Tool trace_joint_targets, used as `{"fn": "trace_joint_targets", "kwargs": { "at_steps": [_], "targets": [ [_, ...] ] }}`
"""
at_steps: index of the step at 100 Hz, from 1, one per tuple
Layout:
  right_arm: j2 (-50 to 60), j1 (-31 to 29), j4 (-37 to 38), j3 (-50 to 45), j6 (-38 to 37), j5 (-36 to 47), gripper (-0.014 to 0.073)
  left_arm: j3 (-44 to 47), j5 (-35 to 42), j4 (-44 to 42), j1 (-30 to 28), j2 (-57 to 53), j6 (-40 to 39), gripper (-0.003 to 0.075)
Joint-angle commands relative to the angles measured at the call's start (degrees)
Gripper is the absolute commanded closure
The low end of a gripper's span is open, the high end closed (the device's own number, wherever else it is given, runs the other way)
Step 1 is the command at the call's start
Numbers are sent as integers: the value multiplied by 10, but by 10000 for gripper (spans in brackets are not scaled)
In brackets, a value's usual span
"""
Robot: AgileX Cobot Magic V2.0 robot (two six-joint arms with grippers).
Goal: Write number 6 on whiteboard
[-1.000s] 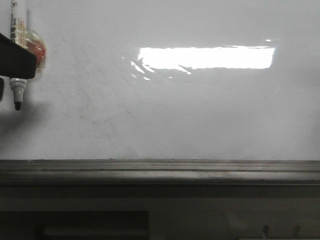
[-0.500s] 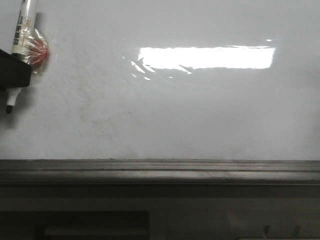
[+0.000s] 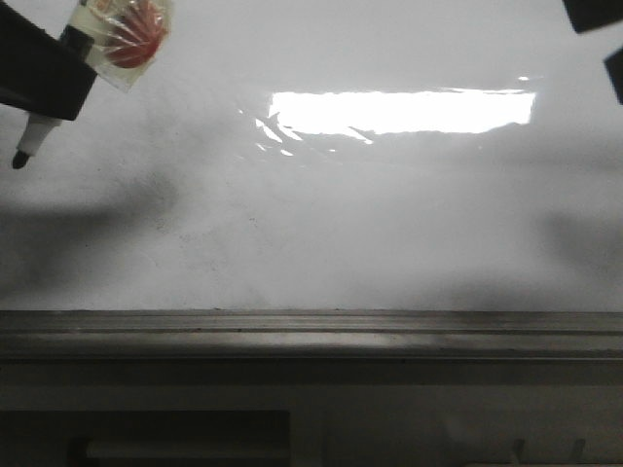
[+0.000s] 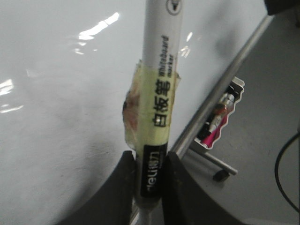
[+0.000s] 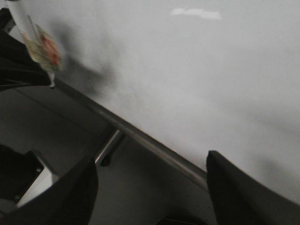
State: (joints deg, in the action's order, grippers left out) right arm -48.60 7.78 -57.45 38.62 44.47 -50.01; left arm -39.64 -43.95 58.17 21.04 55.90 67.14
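Whiteboard blank, marker held at its upper left corner.

The whiteboard (image 3: 321,224) fills most of the front view, glossy and faintly smudged grey, with a bright rectangular glare patch (image 3: 402,111) high on it and a grey metal ledge (image 3: 311,336) along its lower edge; a dark cabinet front (image 3: 146,438) lies below. No number 6 shows on the board. The left gripper (image 4: 149,180) has its jaws closed on a whiteboard marker (image 4: 159,93) wrapped in yellowish tape, its tip (image 3: 19,159) pointing down and left; whether it touches the board cannot be told. The right gripper (image 5: 150,187) has jaws spread wide and bare, only a dark corner of it (image 3: 596,15) cut off in the front view.
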Motion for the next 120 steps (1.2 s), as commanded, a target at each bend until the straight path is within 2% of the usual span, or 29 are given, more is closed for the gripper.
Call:
{"fn": "trace_joint_targets", "kwargs": {
  "at_steps": [1, 16, 33, 52, 67, 87, 120],
  "targets": [
    [-53, 18, -39, 62, 25, -36, 157, -36, 4, -20, 38, -4, -28, 741],
    [-146, 72, -39, 160, 29, -88, 157, -50, 45, -81, 103, 6, -74, 741],
    [-221, 128, -36, 252, 29, -106, 157, -50, 61, -105, 142, 22, -97, 741],
    [-269, 158, -1, 328, 1, -127, 157, -51, 71, -111, 144, 32, -98, 741],
    [-300, 175, 27, 358, -13, -182, 157, -51, 84, -111, 144, 32, -98, 741],
    [-309, 194, 27, 365, -13, -161, 162, -51, 85, -111, 144, 33, -98, 741],
    [-324, 207, 25, 365, 1, -159, 405, -51, 89, -111, 144, 32, -97, 741]
  ]
}}
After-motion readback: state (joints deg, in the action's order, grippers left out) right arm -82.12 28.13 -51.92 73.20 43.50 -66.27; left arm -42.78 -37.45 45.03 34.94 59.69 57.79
